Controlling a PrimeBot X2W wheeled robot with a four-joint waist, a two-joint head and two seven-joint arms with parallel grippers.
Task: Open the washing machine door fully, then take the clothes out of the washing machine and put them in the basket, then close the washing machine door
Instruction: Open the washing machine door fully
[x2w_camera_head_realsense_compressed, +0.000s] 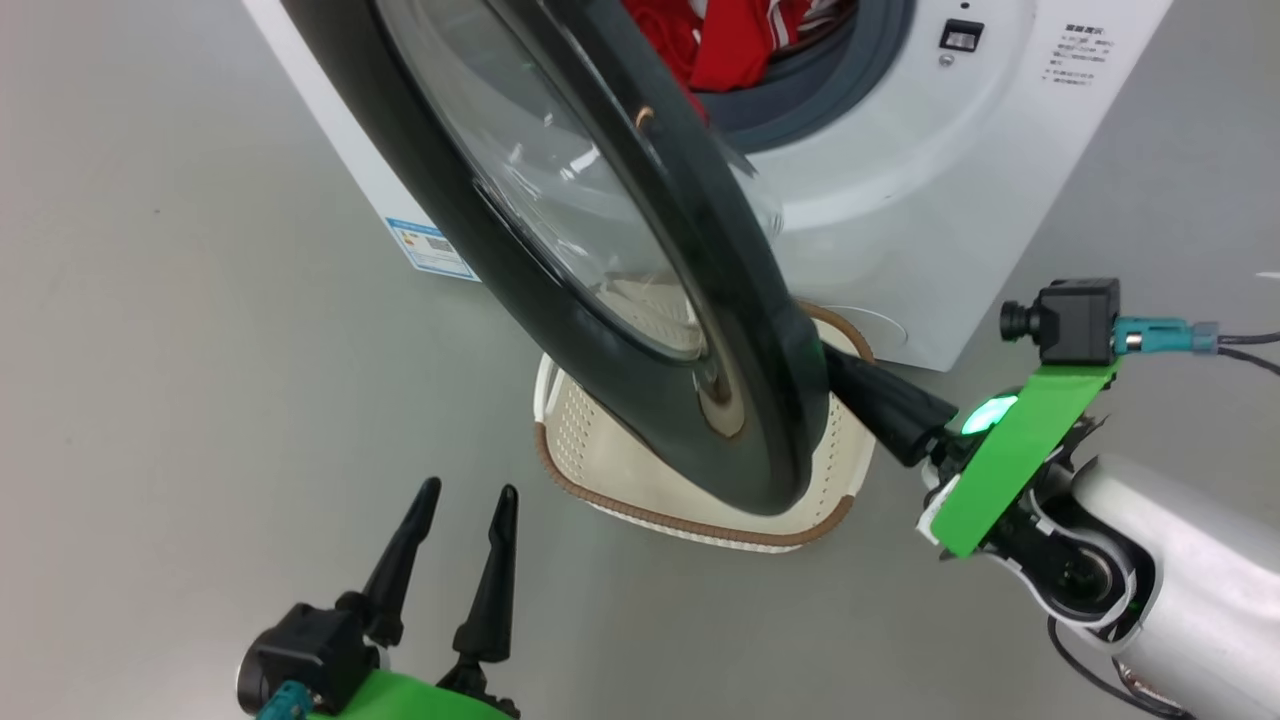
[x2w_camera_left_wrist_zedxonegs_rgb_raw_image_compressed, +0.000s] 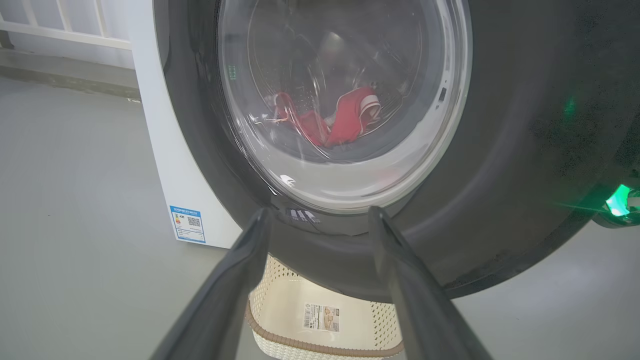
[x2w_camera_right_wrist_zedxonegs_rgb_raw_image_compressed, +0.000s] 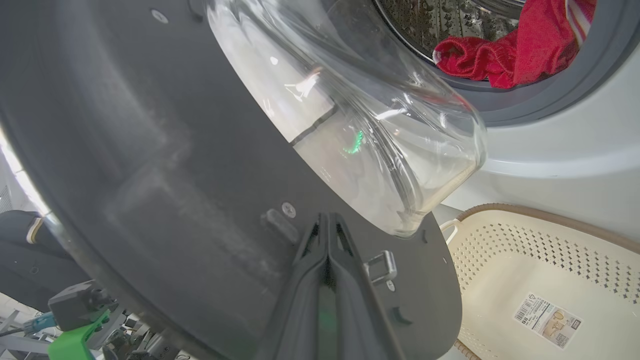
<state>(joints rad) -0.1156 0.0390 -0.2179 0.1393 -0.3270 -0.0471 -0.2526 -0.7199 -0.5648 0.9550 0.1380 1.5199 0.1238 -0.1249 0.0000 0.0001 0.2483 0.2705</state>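
Floor smooth, pale grey, matt; few faint specks and scuffs; light soft and even, shadows weak; in left wrist view, low grey kerb along far edge of floor; above kerb, white railing, horizontal rail with upright bars; pale surface behind bars.

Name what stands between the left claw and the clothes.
The washing machine door; the left wrist view shows the clothes through its glass, past the left claw.
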